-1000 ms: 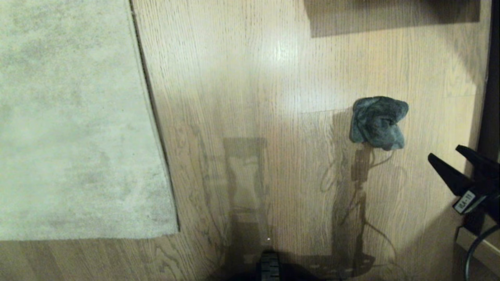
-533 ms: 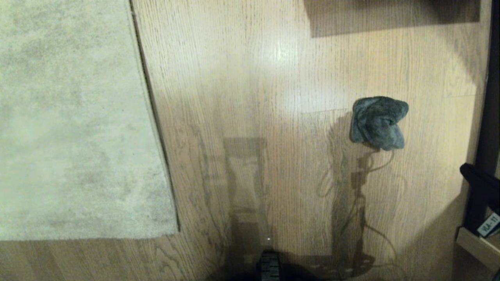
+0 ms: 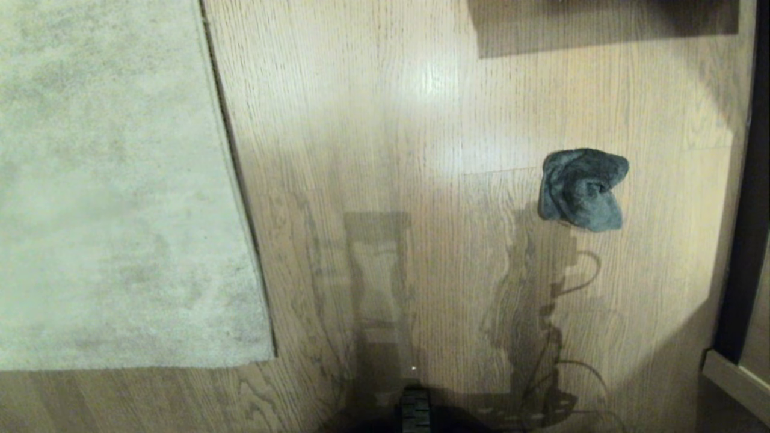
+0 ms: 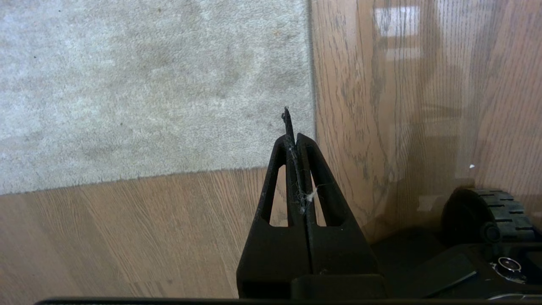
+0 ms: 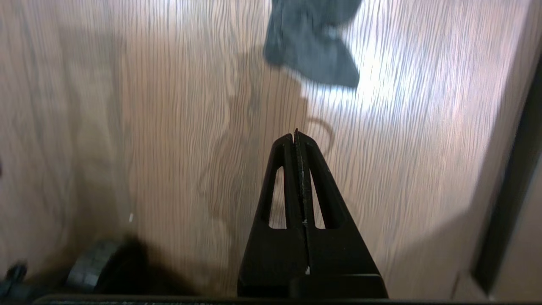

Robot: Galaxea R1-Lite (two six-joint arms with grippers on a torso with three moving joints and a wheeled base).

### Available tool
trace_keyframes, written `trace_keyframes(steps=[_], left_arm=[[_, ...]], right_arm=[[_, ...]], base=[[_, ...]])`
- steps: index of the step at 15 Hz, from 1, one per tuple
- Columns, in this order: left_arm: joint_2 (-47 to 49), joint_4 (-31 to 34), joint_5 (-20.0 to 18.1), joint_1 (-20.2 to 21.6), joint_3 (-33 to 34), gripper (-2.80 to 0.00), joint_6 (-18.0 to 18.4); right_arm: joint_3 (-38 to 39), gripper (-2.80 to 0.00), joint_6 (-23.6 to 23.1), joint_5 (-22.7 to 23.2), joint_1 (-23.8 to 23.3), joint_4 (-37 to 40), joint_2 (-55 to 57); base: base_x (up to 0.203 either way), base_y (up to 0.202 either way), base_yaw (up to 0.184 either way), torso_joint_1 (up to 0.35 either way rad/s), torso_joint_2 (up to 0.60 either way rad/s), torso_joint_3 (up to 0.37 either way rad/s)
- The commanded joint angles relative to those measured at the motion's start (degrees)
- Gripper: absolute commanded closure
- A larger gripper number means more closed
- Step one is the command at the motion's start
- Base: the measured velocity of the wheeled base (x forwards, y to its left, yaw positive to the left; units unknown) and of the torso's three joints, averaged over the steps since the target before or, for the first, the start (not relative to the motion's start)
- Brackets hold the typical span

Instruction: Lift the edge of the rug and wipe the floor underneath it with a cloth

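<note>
Brown wood planks make up the floor, and they shine a little where the light hits them. On the robot's left lies the big pale rug. Its straight rug edge runs down the head view to a corner near the bottom, and it lies flat on the wood.

Well apart from the rug, over on the robot's right, sits the cloth. It is dark grey, soft and bunched up in a little heap on the bare wood. Nothing touches it.

No arm shows in the head view. Only shadows of the robot fall on the planks, and a bit of a black wheel peeks in at the bottom.

From the left wrist view, the left tool hangs above the rug's corner with its two black fingers pressed together, a thin dark strand sticking out between them. From the right wrist view, the right tool hangs over bare wood, near the cloth but not touching it. Its fingers are pressed together too, and they are empty.
</note>
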Motion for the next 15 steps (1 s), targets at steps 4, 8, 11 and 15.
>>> trace_keyframes(steps=[4,8,11,15], left_arm=[[0.04,0.01,-0.01,0.01,0.00,0.00,-0.04],[0.04,0.01,-0.01,0.01,0.00,0.00,0.05],[0.04,0.01,-0.01,0.01,0.00,0.00,0.05],[0.04,0.01,-0.01,0.01,0.00,0.00,0.02]], right_arm=[[0.00,0.00,0.13,-4.02,0.01,14.63,-9.62],[0.00,0.00,4.88,-6.65,0.00,22.32,-9.62],[0.00,0.00,6.06,-9.11,0.02,30.15,-9.62],[0.00,0.00,8.50,-8.65,0.04,33.24,-9.62]], base=[[0.000,0.000,0.000,0.000,0.00,0.000],[0.000,0.000,0.000,0.000,0.00,0.000],[0.000,0.000,0.000,0.000,0.00,0.000],[0.000,0.000,0.000,0.000,0.00,0.000]])
